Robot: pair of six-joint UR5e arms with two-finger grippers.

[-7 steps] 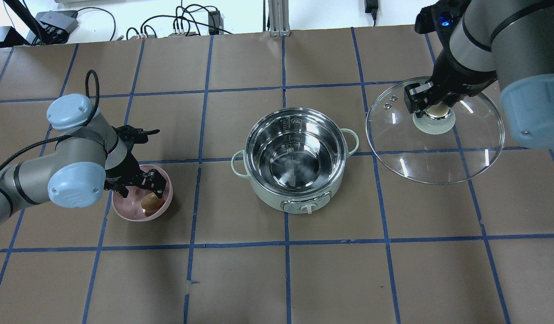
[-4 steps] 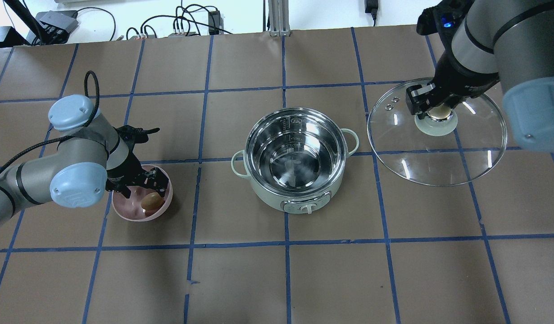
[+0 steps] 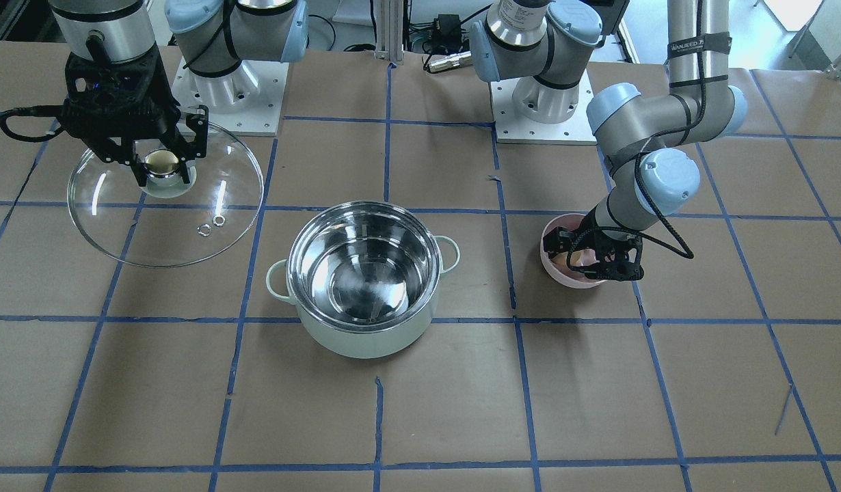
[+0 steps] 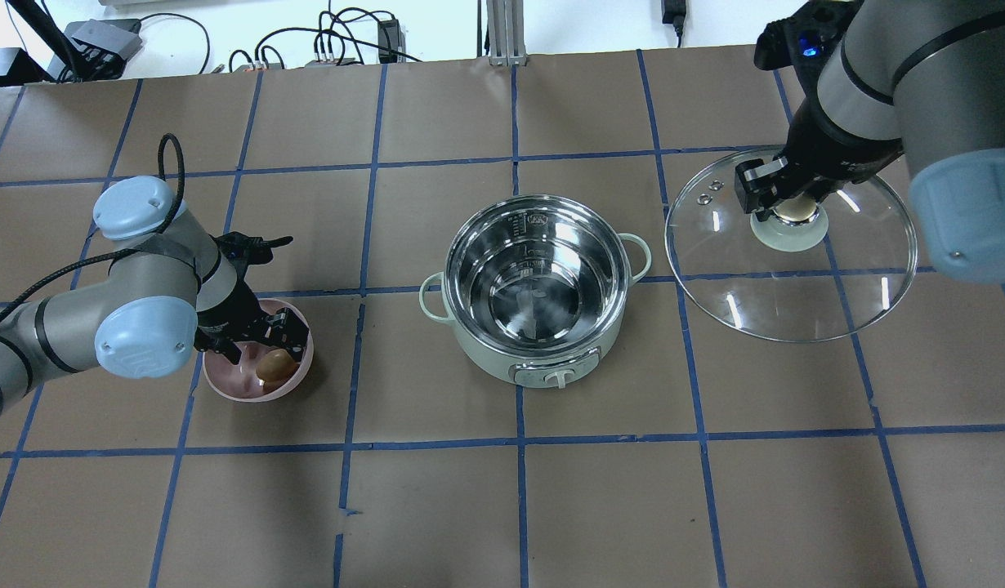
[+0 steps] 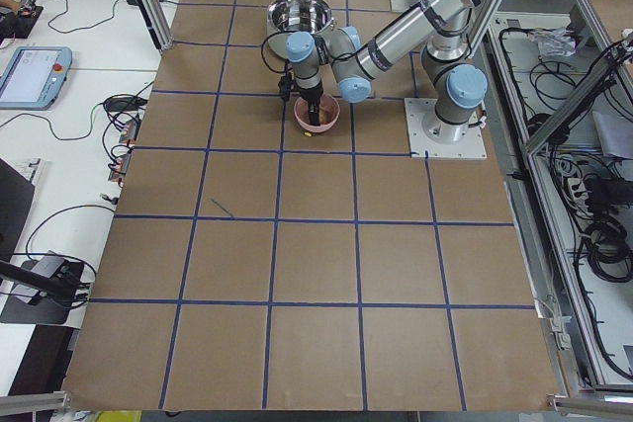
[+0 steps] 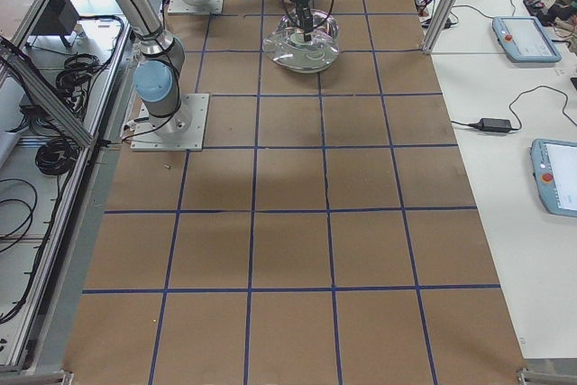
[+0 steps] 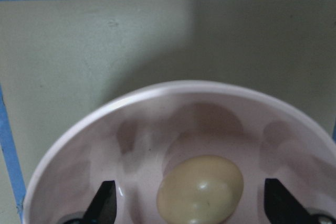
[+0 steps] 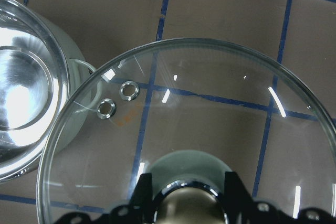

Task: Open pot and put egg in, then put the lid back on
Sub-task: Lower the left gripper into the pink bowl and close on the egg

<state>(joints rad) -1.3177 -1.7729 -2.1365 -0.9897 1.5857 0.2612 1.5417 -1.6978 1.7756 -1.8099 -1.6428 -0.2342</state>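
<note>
Since a second ago the left arm has eased a little lower and toward the pot side, setting the left tool (image 7: pixel 191 205) deeper into the pink bowl (image 4: pixel 225 384), while the lid (image 4: pixel 797 302) has drifted slightly nearer the robot in the right arm's grip.

At this moment the left tool is spread wide, one finger on each side of the egg (image 7: pixel 200 190) with clear gaps, so nothing is gripped yet. The egg lies on its side in the bottom of the bowl, well apart from the pot (image 4: pixel 502 359), which stands uncovered and empty in the middle of the bench (image 4: pixel 502 506).

The right tool (image 3: pixel 163 172) is pinching the lid by its golden knob (image 8: pixel 184 203), off to the robot's right of the pot. The lid's rim hangs well above the bench.

The egg is probably light, smooth and brittle, and its rounded shell will tend to squirt out of flat fingers. Closing gently across its short middle looks like the safest hold. The lid is stiff, breakable glass, heavy at the rim, so the knob is the only sensible place to grip it.
</note>
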